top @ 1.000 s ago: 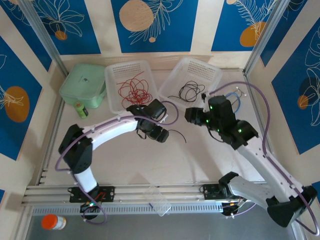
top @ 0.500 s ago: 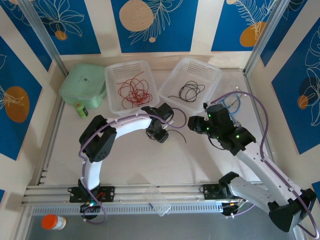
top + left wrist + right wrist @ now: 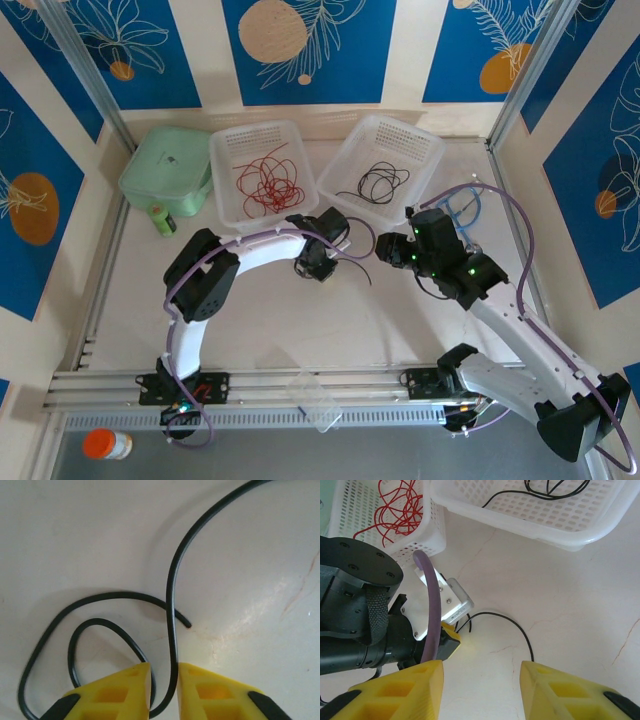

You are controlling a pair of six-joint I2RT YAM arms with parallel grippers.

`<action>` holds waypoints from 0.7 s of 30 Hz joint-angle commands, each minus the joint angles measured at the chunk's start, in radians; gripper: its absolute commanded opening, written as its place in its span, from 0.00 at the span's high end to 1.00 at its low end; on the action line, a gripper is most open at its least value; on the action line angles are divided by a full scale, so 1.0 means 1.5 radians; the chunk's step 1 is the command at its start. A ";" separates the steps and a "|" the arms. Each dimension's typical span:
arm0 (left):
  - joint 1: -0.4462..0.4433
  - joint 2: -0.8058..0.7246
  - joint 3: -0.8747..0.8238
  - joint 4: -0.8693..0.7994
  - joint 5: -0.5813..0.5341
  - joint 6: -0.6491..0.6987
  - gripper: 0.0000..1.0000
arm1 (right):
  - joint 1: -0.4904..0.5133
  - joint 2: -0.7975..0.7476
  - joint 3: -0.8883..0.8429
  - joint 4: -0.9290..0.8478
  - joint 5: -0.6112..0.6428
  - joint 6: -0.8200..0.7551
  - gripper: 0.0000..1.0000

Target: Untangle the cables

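One loose black cable lies curled on the table between the two arms. My left gripper is down on it, jaws drawn in on a loop of that black cable, whose strands touch both yellow fingers. From above, the left gripper sits at the cable's left end. My right gripper hovers open just right of it, nothing between its fingers; the cable ends by its right fingertip. Red cables fill the left basket, and black cables lie in the right one.
Two white mesh baskets stand at the back. A green box and a small green bottle are at the back left. A light-blue looped cable lies behind the right arm. A clear plastic piece rests on the front rail.
The left gripper has shifted right along the cable and its jaws have closed in on it. The right gripper has drifted slightly toward the front and narrowed a little.
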 commanded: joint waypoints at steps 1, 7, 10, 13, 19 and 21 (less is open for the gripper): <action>-0.002 -0.030 0.002 0.007 -0.004 0.001 0.85 | -0.003 0.001 0.003 0.008 -0.007 0.008 0.56; -0.004 -0.085 0.004 0.000 -0.010 -0.007 1.00 | -0.004 -0.017 0.003 0.003 -0.008 0.012 0.57; -0.010 -0.118 0.015 -0.014 -0.009 -0.014 1.00 | -0.006 -0.037 0.005 -0.007 -0.005 0.012 0.57; -0.021 -0.151 0.050 -0.050 -0.010 -0.023 1.00 | -0.013 -0.064 0.007 -0.024 0.001 0.014 0.57; -0.035 -0.201 0.164 -0.138 -0.012 -0.046 1.00 | -0.044 -0.119 0.004 -0.073 0.002 0.029 0.62; -0.034 -0.203 0.215 -0.170 -0.015 -0.050 1.00 | -0.056 -0.134 -0.002 -0.088 -0.004 0.036 0.63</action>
